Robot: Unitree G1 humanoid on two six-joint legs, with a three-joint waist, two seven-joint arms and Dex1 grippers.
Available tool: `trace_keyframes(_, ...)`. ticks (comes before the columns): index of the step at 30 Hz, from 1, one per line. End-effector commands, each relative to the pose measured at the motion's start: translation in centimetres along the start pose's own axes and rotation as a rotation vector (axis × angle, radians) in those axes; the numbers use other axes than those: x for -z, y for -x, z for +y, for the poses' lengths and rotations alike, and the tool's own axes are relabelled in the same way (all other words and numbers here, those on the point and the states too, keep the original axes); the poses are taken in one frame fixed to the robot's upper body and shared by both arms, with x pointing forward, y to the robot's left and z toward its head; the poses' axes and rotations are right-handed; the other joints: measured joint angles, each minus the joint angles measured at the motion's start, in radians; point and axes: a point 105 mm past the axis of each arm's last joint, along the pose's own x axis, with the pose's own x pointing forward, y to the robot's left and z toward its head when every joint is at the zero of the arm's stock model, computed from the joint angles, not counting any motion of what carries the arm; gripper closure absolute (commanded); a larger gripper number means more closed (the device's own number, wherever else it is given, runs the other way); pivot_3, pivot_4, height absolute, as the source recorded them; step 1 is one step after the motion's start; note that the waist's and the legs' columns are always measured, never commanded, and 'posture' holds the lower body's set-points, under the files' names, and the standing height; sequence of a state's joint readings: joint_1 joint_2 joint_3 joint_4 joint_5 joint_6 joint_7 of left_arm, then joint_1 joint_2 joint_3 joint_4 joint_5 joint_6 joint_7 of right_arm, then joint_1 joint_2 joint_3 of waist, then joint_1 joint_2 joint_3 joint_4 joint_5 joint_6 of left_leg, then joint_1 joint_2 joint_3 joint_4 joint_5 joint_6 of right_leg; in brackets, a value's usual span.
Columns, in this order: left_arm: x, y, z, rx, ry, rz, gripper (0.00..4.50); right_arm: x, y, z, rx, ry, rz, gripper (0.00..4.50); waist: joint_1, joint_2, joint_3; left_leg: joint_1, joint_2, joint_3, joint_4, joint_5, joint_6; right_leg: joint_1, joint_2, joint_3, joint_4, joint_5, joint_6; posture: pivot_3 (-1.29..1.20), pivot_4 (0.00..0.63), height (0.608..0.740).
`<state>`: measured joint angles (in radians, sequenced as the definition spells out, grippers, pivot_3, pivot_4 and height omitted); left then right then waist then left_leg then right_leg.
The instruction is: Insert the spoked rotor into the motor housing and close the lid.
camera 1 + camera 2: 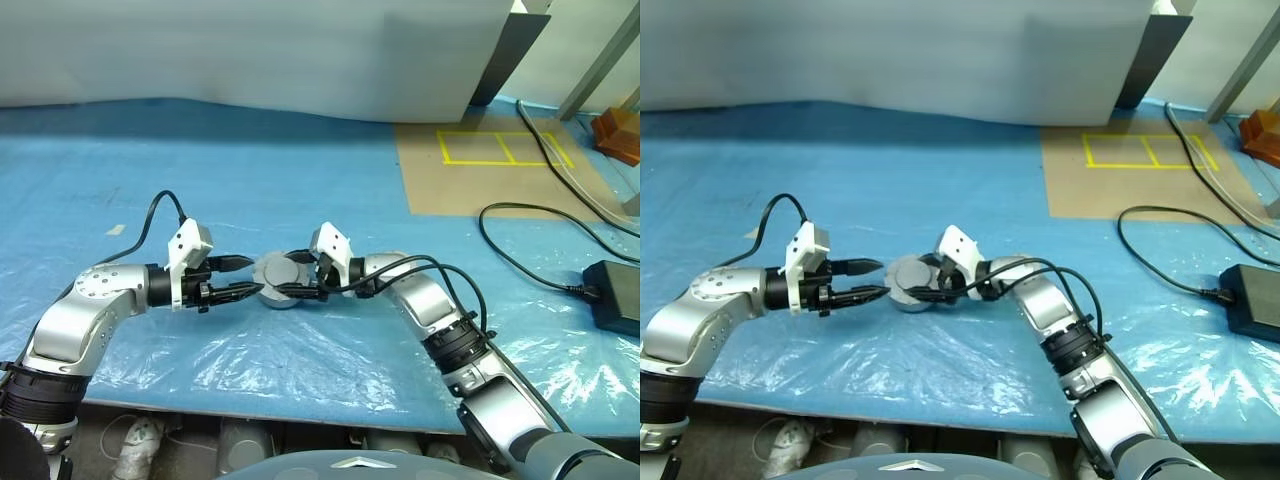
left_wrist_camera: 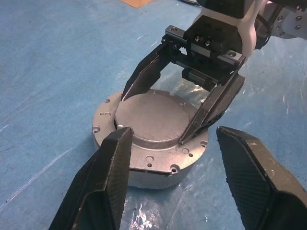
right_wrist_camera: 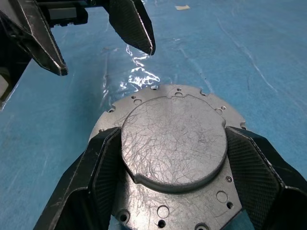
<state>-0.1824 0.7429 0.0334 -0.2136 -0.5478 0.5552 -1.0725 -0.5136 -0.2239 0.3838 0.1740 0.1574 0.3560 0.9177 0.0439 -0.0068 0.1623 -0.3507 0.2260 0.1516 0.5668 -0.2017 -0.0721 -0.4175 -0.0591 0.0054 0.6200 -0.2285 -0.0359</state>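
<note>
Left eye view: a round silver-grey metal assembly (image 1: 280, 281) is seen held up by the right gripper over the blue sheet (image 1: 300, 160) that covers the table, near the middle and between the two arms. Its top face, the lid (image 3: 173, 139), is seated flat on the motor housing (image 2: 144, 175), with a raised round centre and small holes around the rim. The right gripper (image 1: 288, 277) is brought in from the right, and its black fingers (image 3: 103, 158) are set on opposite sides of the raised centre, touching it. The left gripper (image 1: 249, 275) is held just left of the assembly with its fingers (image 2: 112, 163) spread apart and nothing between them. A black power brick (image 1: 615, 295) with cable is lying far right.
</note>
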Motion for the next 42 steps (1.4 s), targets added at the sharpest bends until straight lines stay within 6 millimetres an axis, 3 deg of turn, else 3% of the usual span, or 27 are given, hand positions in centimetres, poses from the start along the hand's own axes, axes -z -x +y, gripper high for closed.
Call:
trace_keyframes(1, -0.6, -0.2, -0.4, 0.014, -0.031, -0.014, 1.54, 3.2, 0.2, -0.5, 0.065, -0.126, 0.080, 1.35, 0.000, 0.000, 0.000, 0.000, 0.000, 0.000, 0.000, 0.000, 0.000, 0.000, 0.000, 0.000, 0.000, 0.000, 0.000, 0.00, 0.150, 0.740)
trace_keyframes(5, -0.5, -0.4, -0.5, 0.017, -0.032, -0.014, 1.54, 5.4, 0.1, -1.2, 0.161, -0.056, 0.170, 1.35, -0.001, 0.000, 0.000, 0.002, 0.000, 0.000, 0.000, 0.000, 0.000, 0.002, 0.000, 0.000, 0.000, 0.000, 0.000, 0.00, 0.150, 0.740)
trace_keyframes(10, -0.5, -0.4, -0.6, 0.017, -0.029, -0.015, 1.54, 7.2, 0.3, -0.2, 0.125, -0.022, 0.237, 1.35, -0.001, 0.002, -0.001, 0.009, 0.000, 0.000, -0.001, 0.000, 0.000, 0.010, -0.001, 0.000, 0.000, -0.001, 0.002, 0.00, 0.150, 0.740)
trace_keyframes(17, -0.5, -0.4, -0.5, 0.013, -0.031, -0.019, 1.54, 8.8, 0.8, -0.3, 0.164, -0.071, 0.285, 1.35, 0.000, 0.003, -0.003, 0.017, -0.002, 0.000, -0.005, -0.003, 0.005, 0.015, -0.002, 0.001, -0.001, -0.005, 0.008, 0.00, 0.150, 0.740)
trace_keyframes(19, -0.5, -0.5, -0.5, 0.014, -0.032, -0.019, 1.54, 9.2, 0.7, -0.2, 0.175, -0.198, 0.300, 1.35, -0.001, 0.004, -0.004, 0.017, -0.002, 0.000, -0.006, -0.003, 0.005, 0.015, -0.002, 0.002, -0.001, -0.005, 0.008, 0.00, 0.150, 0.740)
trace_keyframes(22, -0.5, -0.7, -0.5, 0.008, -0.035, -0.021, 1.54, 9.3, 0.8, 0.3, 0.160, -0.363, 0.298, 1.35, -0.001, 0.007, -0.009, 0.017, -0.002, 0.000, -0.007, -0.003, 0.005, 0.016, -0.002, 0.003, -0.002, -0.005, 0.008, 0.00, 0.150, 0.740)
trace_keyframes(30, -0.6, -0.9, -0.2, 0.003, -0.043, -0.024, 1.54, 10.4, 1.5, 0.2, 0.188, -0.275, 0.394, 1.35, 0.000, 0.010, -0.024, 0.017, -0.003, 0.000, -0.014, -0.003, 0.005, 0.018, -0.002, 0.002, -0.014, -0.005, 0.008, 0.00, 0.150, 0.740)
trace_keyframes(33, -0.7, -1.0, -0.1, 0.003, -0.046, -0.027, 1.54, 9.8, 1.2, -0.3, 0.226, -0.342, 0.361, 1.35, -0.001, 0.010, -0.028, 0.017, -0.004, 0.002, -0.019, -0.003, 0.005, 0.018, -0.002, 0.002, -0.015, -0.005, 0.008, 0.00, 0.150, 0.740)
trace_keyframes(38, -0.6, -1.0, 0.0, -0.001, -0.047, -0.028, 1.54, 9.9, 1.1, -0.5, 0.255, -0.301, 0.401, 1.35, 0.001, 0.011, -0.029, 0.018, -0.004, 0.002, -0.025, -0.003, 0.005, 0.017, -0.001, 0.003, -0.015, -0.006, 0.009, 0.00, 0.150, 0.740)
trace_keyframes(42, -0.6, -1.0, 0.0, -0.001, -0.046, -0.027, 1.54, 11.3, 1.6, -1.1, 0.323, -0.199, 0.491, 1.35, 0.000, 0.011, -0.029, 0.019, -0.005, 0.001, -0.026, -0.003, 0.005, 0.015, -0.002, 0.003, -0.016, -0.006, 0.009, 0.00, 0.150, 0.740)
